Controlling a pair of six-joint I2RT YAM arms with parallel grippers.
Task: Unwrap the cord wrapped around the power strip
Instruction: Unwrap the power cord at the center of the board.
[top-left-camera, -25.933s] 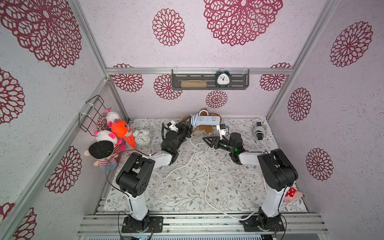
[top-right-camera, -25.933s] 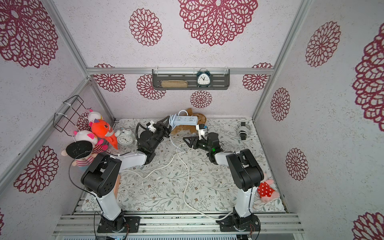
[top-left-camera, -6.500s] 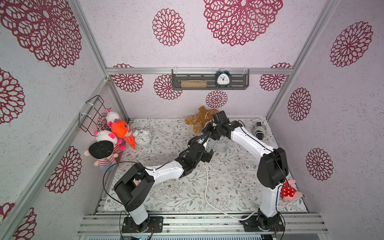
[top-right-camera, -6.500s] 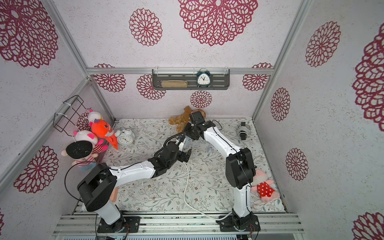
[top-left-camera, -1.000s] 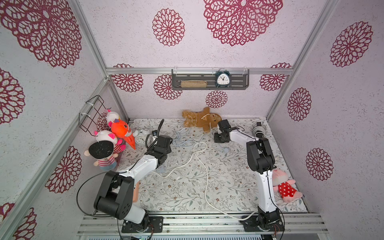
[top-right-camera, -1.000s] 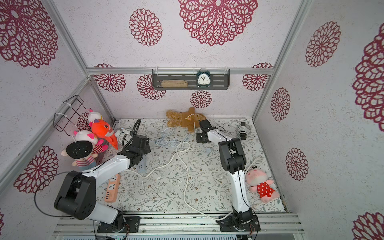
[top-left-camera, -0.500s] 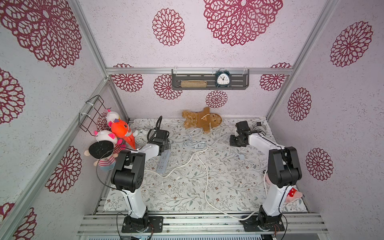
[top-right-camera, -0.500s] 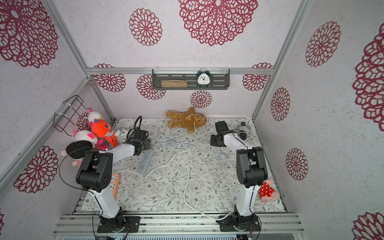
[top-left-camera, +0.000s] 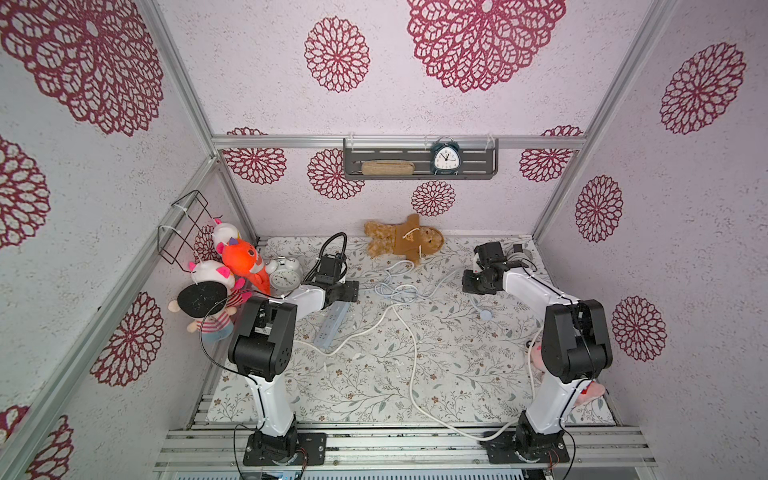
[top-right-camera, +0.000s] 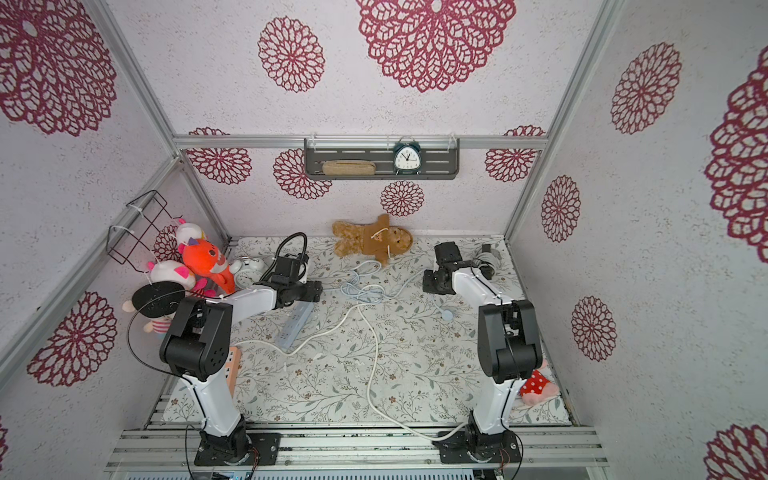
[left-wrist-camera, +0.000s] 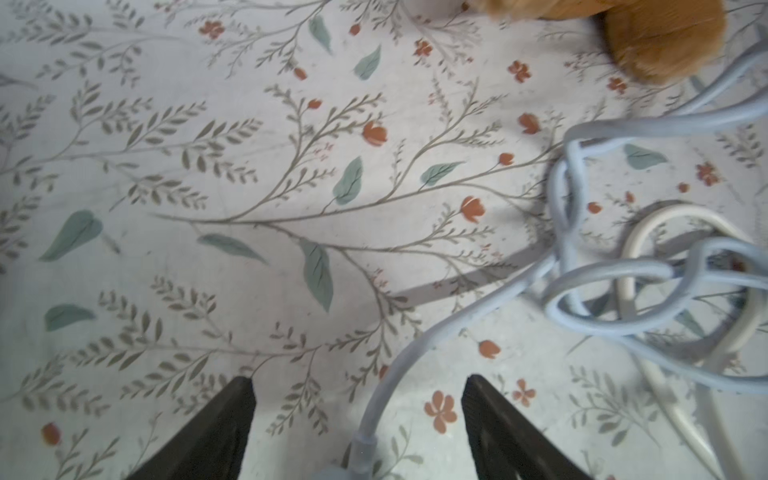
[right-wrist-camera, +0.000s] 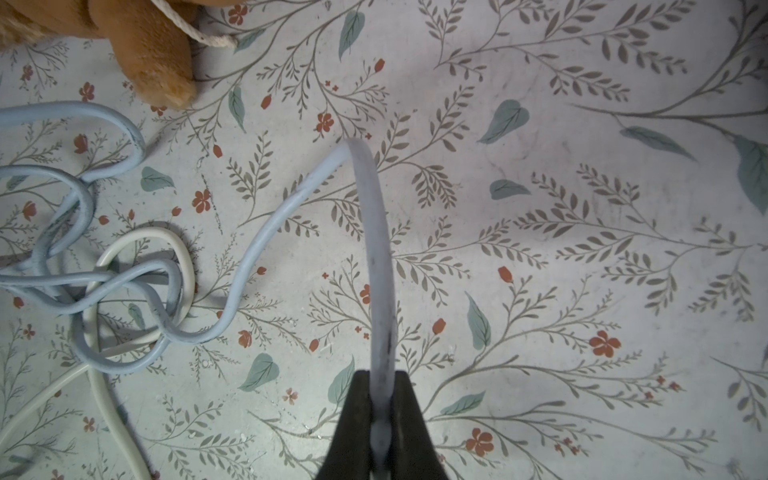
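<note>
**Power strip on a flowered table, its blue cord in loose loops**

A pale blue power strip (top-left-camera: 332, 325) lies on the table (top-left-camera: 457, 374) at the robot's left, one end just beneath the left hand (top-left-camera: 347, 291). Any markings on it are too small to read. Its matching blue cord (top-left-camera: 395, 289) is off the strip and sits in a loose tangle at mid-table, near a brown stuffed bear (top-left-camera: 405, 243) and crossed with a thicker cream cable (top-left-camera: 411, 353).

In the left wrist view, the left hand (left-wrist-camera: 357, 386) stands wide apart. The cord (left-wrist-camera: 415, 349) leaves the strip's end and runs between the two dark fingers (left-wrist-camera: 216, 428), touching neither.

In the right wrist view, the right hand (right-wrist-camera: 380, 376) is pinched together on the cord (right-wrist-camera: 376, 249), which rises from between its fingers (right-wrist-camera: 357, 415) in an arch and drops back to the tangle.
</note>
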